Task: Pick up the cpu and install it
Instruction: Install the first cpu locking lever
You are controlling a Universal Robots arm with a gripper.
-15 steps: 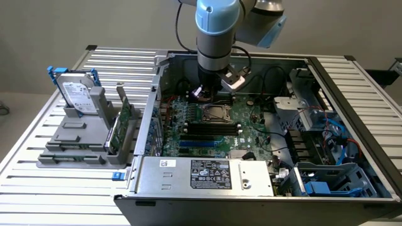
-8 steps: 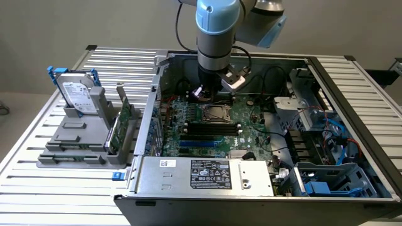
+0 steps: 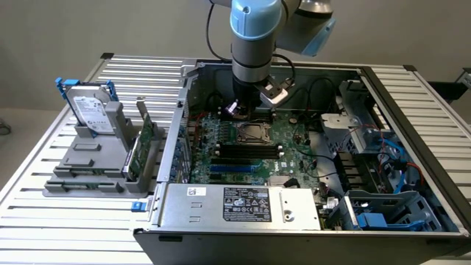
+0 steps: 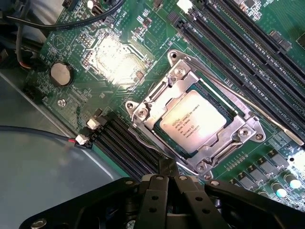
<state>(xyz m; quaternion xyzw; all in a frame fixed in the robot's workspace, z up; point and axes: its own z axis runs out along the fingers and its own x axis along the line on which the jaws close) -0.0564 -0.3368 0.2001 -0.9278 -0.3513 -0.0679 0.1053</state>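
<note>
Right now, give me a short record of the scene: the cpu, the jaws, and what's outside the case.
cpu: lies in the metal-framed socket of the motherboard
jaws: shut, holding nothing, close by the socket's edge
hard drive: upright in grey holder, on the exterior view's left of the case

cpu (image 4: 193, 121): in the motherboard socket (image 4: 143, 113)
my end effector (image 4: 167, 169): above that socket
hard drive (image 3: 90, 113): exterior view's left of case (image 3: 294, 245)

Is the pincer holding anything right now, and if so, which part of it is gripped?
Nothing is held. The pincer is shut and empty, just beside the socket frame. The cpu lies flat inside that frame, apart from the pincer.
</note>
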